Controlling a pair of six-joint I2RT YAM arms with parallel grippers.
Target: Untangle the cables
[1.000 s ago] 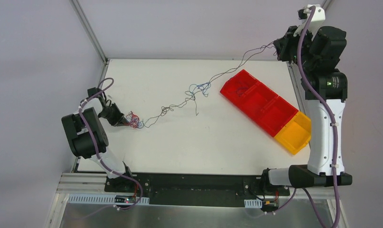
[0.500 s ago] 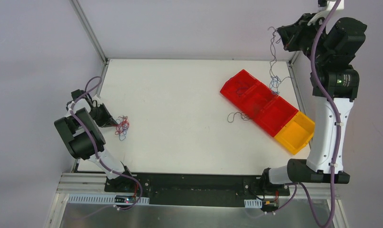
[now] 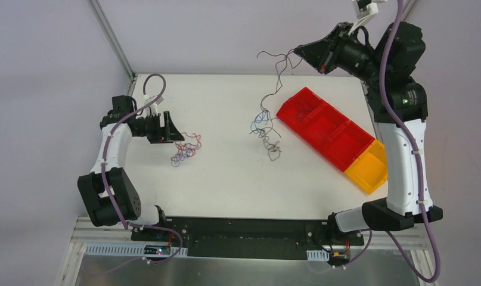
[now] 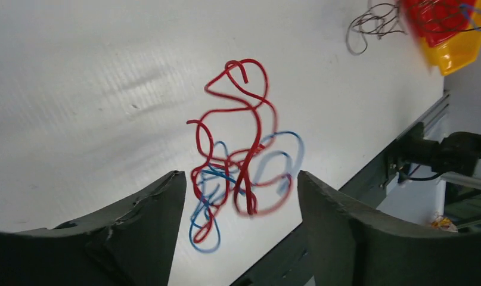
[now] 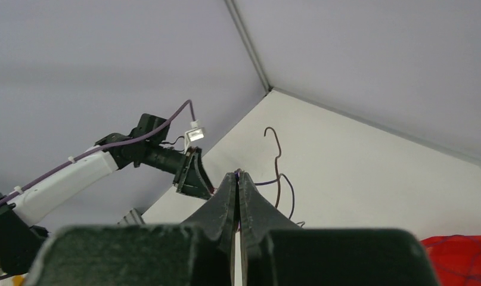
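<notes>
The cables are in two lots. A red and blue tangle (image 3: 187, 146) is falling above the white table just right of my left gripper (image 3: 169, 130), which is open. In the left wrist view this tangle (image 4: 238, 173) looks blurred and is loose between the spread fingers (image 4: 160, 202) without touching them. My right gripper (image 3: 298, 52) is raised above the table's far edge and shut on dark and blue strands (image 3: 267, 128), which hang down to the table's middle. In the right wrist view the gripper (image 5: 238, 174) is pinched shut, and a dark strand (image 5: 278, 173) curls beside its tips.
A row of red bins (image 3: 324, 128) ending in a yellow bin (image 3: 372, 167) lies slantwise on the table's right side. Metal frame posts (image 3: 112, 39) rise at the back corners. The left arm (image 5: 77, 173) shows in the right wrist view.
My left gripper opened and let go of the red and blue tangle, after shifting right. The right gripper swung left with the dark strands, carrying them off the red bins to mid-table.
</notes>
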